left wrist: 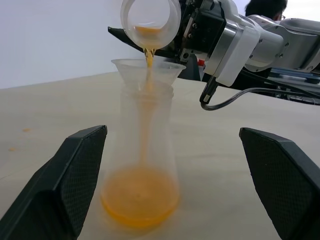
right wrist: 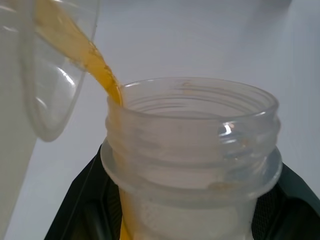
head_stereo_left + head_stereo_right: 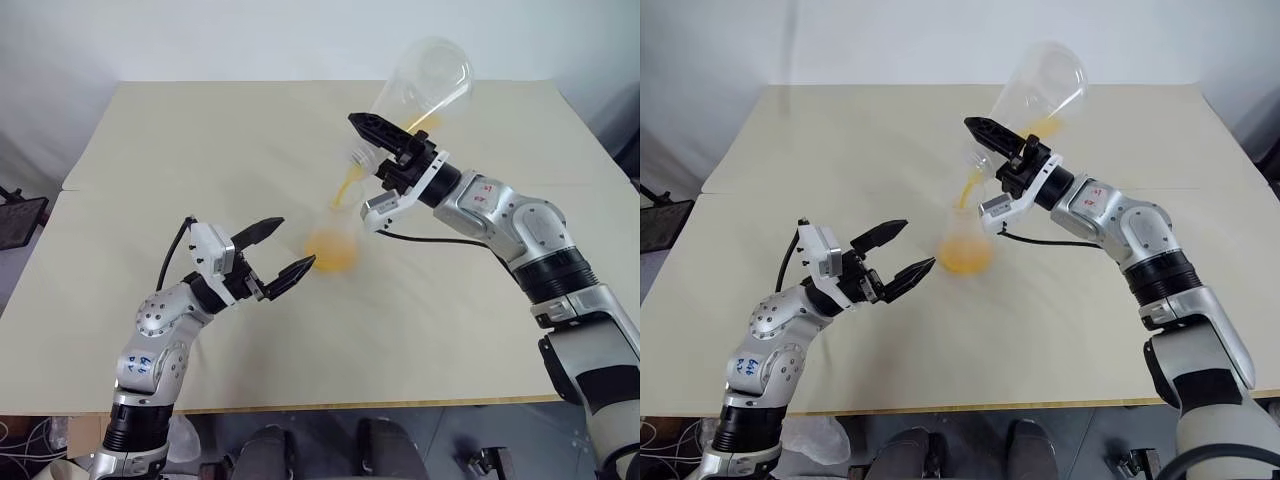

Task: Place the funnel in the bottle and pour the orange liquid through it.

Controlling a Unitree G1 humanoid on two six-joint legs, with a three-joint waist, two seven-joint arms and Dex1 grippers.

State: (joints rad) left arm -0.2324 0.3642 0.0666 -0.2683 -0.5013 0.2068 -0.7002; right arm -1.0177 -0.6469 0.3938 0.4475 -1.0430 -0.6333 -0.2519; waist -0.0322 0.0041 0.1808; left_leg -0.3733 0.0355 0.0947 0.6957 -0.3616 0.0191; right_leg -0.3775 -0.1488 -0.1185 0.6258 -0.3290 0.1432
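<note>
Head views: I am holding the pouring flask (image 3: 425,85) tilted, right gripper (image 3: 385,150) jaws closed on its neck. The orange liquid (image 3: 966,255) is collecting in the bottle (image 3: 334,245) on the surface (image 3: 200,150).

Left wrist view: my left gripper (image 3: 285,250), jaws open, is flanking the bottle; funnel (image 1: 148,72) seated, light, easily tipped.

Right wrist view: the neck is looking smooth and rigid, probably slippery; grip there.

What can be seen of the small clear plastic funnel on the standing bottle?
The small clear plastic funnel sits upright in the neck of the clear conical bottle standing on the beige table. Its wide round mouth faces up; its stem is hidden inside the neck. A thin stream of orange liquid falls into it from the tilted flask above. No gripper touches it.
</note>
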